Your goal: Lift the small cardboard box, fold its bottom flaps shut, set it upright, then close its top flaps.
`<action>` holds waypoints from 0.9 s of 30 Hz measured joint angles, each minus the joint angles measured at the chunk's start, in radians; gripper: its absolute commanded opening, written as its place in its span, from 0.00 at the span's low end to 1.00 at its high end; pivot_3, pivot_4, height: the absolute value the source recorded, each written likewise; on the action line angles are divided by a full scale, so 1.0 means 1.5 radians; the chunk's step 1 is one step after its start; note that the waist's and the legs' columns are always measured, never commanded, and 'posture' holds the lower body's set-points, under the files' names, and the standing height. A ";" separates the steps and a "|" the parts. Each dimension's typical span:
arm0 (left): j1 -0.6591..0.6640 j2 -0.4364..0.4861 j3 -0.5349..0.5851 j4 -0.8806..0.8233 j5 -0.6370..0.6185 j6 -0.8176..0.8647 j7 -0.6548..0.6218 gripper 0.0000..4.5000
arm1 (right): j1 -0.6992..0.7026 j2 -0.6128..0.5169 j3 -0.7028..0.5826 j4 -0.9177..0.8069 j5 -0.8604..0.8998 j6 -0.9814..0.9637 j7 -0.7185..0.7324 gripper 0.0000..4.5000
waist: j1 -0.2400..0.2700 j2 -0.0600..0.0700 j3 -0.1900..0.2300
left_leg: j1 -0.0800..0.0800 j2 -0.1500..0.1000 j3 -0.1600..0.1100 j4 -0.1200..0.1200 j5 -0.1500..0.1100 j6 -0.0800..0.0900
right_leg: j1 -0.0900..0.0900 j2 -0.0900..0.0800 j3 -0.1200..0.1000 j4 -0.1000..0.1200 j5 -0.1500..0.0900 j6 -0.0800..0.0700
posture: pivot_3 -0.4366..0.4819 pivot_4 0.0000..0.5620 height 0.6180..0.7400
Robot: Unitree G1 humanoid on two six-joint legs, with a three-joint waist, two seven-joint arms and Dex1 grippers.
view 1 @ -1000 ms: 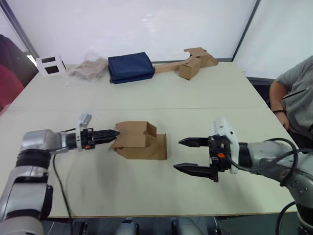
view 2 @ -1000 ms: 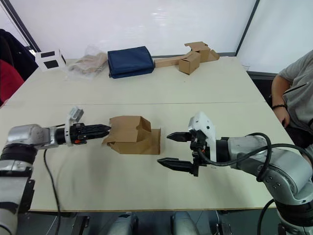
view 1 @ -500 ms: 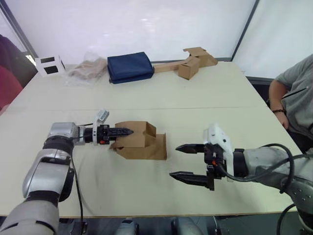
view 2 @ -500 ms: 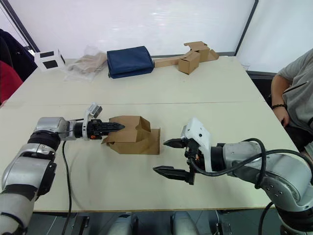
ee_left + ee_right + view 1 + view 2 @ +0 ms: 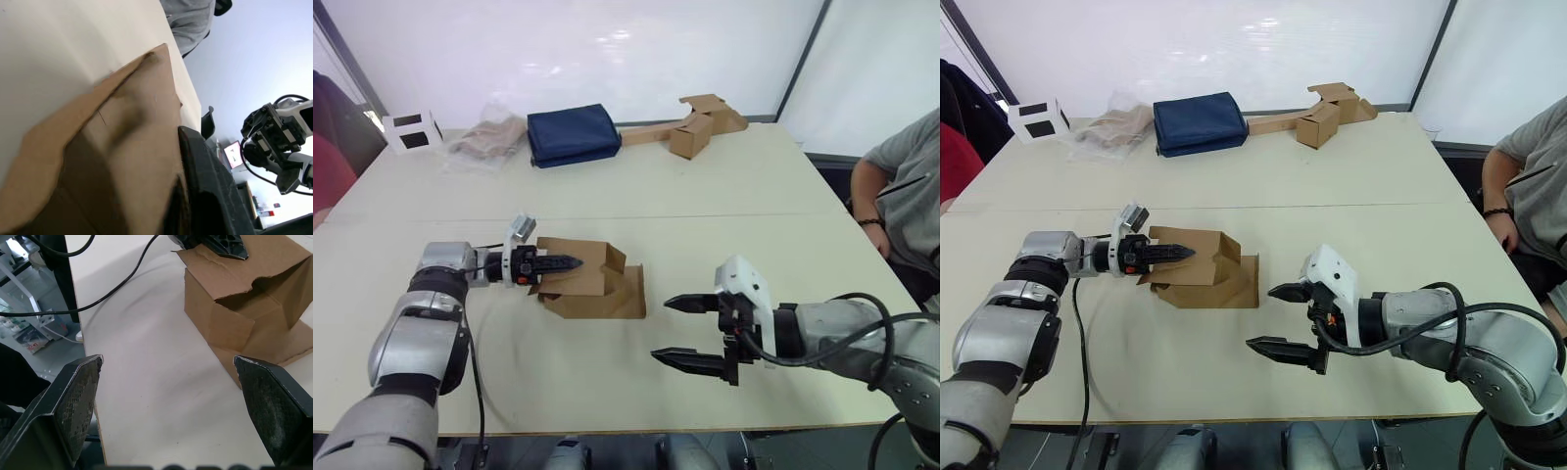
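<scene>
On the table (image 5: 724, 186), the left gripper (image 5: 570, 262) pinches a flap of the small cardboard box (image 5: 592, 281), which lies on its side at centre. Right of it, the right gripper (image 5: 680, 330) hovers spread wide.

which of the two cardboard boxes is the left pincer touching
The small cardboard box lying mid-table, where the left pincer pinches a flap. The other cardboard box, joined to a long flat strip, sits at the far edge, untouched.
</scene>
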 measured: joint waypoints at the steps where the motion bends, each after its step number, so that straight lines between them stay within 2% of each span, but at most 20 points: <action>1: 0.000 0.001 0.000 -0.011 -0.001 0.000 0.000 0.01 | 0.000 0.006 0.000 0.004 0.000 -0.001 -0.002 1.00 | 0.000 0.000 0.000 | 0.000 0.000 0.000 0.000 0.000 0.000 | 0.000 0.000 0.000 0.000 0.000 0.000 | 0.48 0.27 1.00; 7: 0.014 0.027 0.025 -0.148 -0.034 0.004 0.003 0.01 | -0.005 0.086 -0.020 0.066 -0.024 -0.056 -0.050 1.00 | -0.001 0.000 0.000 | 0.000 0.000 0.000 0.000 0.000 0.000 | 0.000 0.000 0.000 0.000 0.000 0.000 | 0.48 0.27 1.00; 10: 0.017 0.029 0.082 -0.245 -0.065 -0.001 0.041 0.00 | -0.045 0.170 -0.040 0.135 -0.075 -0.116 -0.127 0.85 | -0.001 0.000 0.000 | 0.000 0.000 0.000 0.000 0.000 0.000 | -0.001 0.000 0.000 0.001 0.000 0.000 | 0.48 0.27 1.00; 14: 0.019 0.035 0.149 -0.406 -0.109 -0.014 0.113 0.00 | -0.121 0.291 -0.075 0.222 -0.123 -0.197 -0.230 0.54 | -0.001 0.001 0.000 | 0.000 0.000 0.000 -0.001 0.003 -0.005 | -0.002 0.000 0.001 0.002 0.000 0.000 | 0.48 0.27 1.00; 17: 0.022 0.030 0.170 -0.468 -0.129 -0.017 0.160 0.00 | -0.174 0.376 -0.104 0.266 -0.122 -0.241 -0.286 0.28 | -0.002 0.001 0.000 | 0.000 0.000 0.000 0.000 0.003 -0.006 | -0.002 0.000 0.001 0.003 0.000 0.000 | 0.48 0.27 1.00; 20: 0.018 0.021 0.190 -0.498 -0.149 -0.017 0.203 0.00 | -0.216 0.399 -0.126 0.302 -0.104 -0.263 -0.295 0.05 | 0.000 0.001 0.000 | 0.000 0.000 0.000 0.000 0.003 -0.006 | -0.002 -0.001 0.001 0.004 0.000 0.000 | 0.48 0.27 1.00; 21: 0.018 0.022 0.193 -0.505 -0.150 -0.019 0.211 0.00 | -0.225 0.398 -0.127 0.309 -0.104 -0.264 -0.289 0.02 | 0.000 0.001 0.000 | 0.000 0.000 0.000 0.000 0.003 -0.006 | -0.002 -0.001 0.001 0.004 0.000 0.000 | 0.48 0.27 1.00; 27: 0.016 0.021 0.196 -0.550 -0.180 -0.023 0.248 0.00 | -0.274 0.399 -0.081 0.345 -0.110 -0.280 -0.202 0.02 | -0.014 0.001 0.000 | 0.000 0.000 0.000 -0.001 0.003 -0.006 | -0.003 0.000 0.001 0.004 0.000 0.000 | 0.48 0.27 1.00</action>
